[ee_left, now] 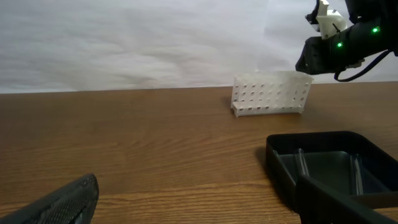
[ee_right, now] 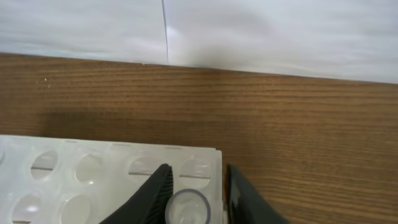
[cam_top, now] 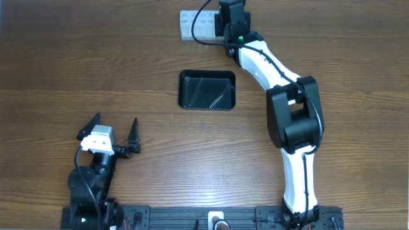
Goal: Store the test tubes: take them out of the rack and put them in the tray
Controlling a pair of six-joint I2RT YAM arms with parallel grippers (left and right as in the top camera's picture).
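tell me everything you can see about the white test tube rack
The rack is a white, plastic-looking block pierced by rows of round holes on its top and side. It stands level on the wooden table, beyond the black tray as seen from the arms' bases. One clear tube shows in an end hole, with the right gripper open astride it.

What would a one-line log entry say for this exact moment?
right hand open, straddling test tube in rack corner | left hand open, near its base | tray holds stored tubes
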